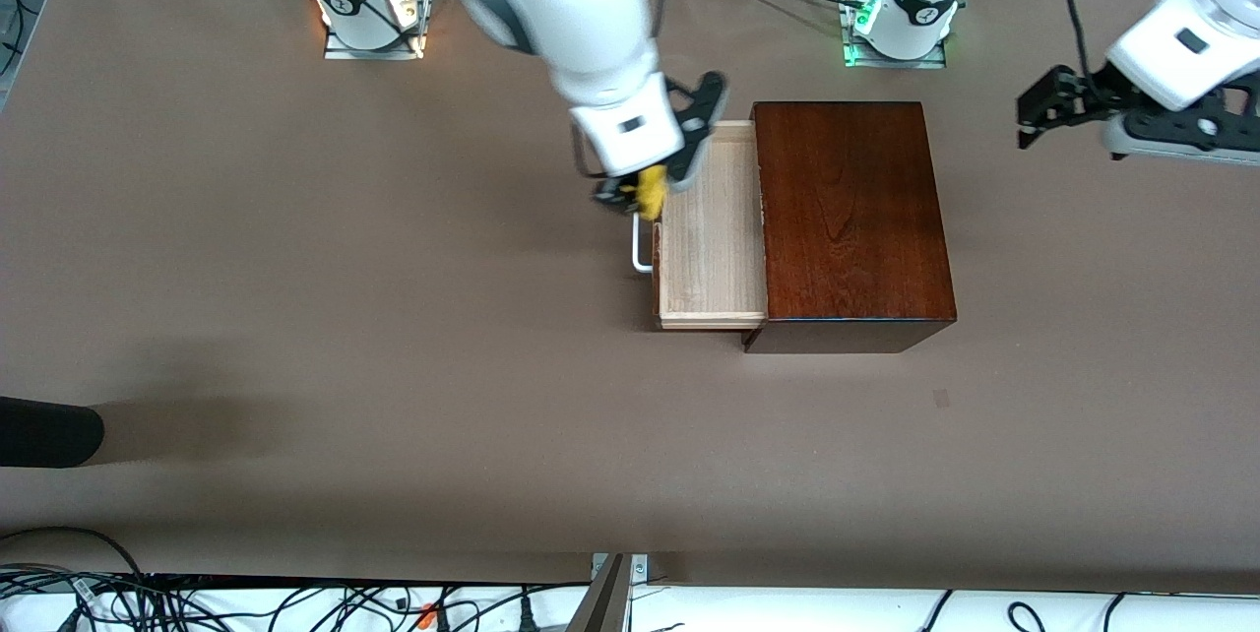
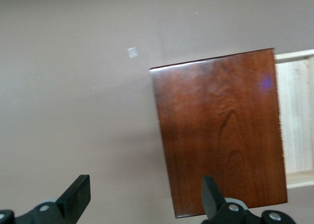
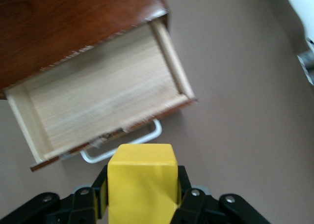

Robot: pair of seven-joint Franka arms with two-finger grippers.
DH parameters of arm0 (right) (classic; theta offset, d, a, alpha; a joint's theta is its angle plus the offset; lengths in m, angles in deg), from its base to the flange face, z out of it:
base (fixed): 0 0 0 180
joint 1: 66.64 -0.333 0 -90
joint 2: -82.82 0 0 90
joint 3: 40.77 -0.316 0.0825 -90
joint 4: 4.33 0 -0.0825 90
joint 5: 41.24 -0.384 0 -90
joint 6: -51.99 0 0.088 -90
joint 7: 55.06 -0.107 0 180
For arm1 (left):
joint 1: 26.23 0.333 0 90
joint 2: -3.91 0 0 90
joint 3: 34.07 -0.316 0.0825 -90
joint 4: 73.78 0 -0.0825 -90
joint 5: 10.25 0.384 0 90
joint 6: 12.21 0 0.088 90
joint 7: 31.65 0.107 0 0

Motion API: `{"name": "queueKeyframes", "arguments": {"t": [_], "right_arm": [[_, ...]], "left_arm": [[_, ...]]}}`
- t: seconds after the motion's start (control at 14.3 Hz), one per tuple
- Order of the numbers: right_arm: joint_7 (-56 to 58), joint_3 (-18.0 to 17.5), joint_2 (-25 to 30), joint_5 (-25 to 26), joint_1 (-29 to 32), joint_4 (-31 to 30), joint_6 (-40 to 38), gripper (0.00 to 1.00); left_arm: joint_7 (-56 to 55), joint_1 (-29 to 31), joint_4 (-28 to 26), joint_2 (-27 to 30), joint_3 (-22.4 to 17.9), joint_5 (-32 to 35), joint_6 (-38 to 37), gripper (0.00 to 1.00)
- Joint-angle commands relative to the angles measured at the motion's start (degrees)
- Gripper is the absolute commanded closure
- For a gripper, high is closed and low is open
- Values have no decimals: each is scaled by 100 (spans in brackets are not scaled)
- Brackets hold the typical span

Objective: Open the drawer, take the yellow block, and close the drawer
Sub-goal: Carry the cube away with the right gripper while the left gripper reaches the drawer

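The dark reddish-brown wooden box (image 1: 851,219) stands mid-table. Its drawer (image 1: 711,238) is pulled out toward the right arm's end, its pale interior bare, its white bar handle (image 1: 640,253) at the front. My right gripper (image 1: 645,194) is shut on the yellow block (image 1: 651,191) and holds it up over the drawer's front edge by the handle. In the right wrist view the block (image 3: 142,182) sits between the fingers, above the open drawer (image 3: 98,101) and handle (image 3: 125,148). My left gripper (image 1: 1034,115) is open and empty, up in the air past the box's closed end; its wrist view shows the box top (image 2: 221,130).
A dark object (image 1: 49,430) juts in at the table's edge toward the right arm's end. A small pale mark (image 1: 942,399) lies on the brown tabletop (image 1: 394,317), nearer the front camera than the box. Cables run along the front edge.
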Motion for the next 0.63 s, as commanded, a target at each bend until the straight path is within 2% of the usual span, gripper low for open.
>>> {"name": "queueKeyframes", "arguments": {"t": [0.0,0.14,0.28,0.42,0.56], "right_arm": [[-206,326,312,-148,381,-67,-353,99],[-163,1002,507,-218,478,-181,-633,98],[-145,1478,673,-612,741,-243,-1038,98],[-66,1909,770,-815,961,-322,-1433,98],[-66,2339,858,-807,980,-567,-1637,98]], "left_arm": [[49,-382,140,-188,-13,-105,134,0],[49,-688,349,-312,75,-177,135,0],[49,-1031,517,-505,101,-203,126,0],[354,-1531,736,-978,171,-230,170,0],[768,-1857,1279,-1558,189,-238,205,0]]}}
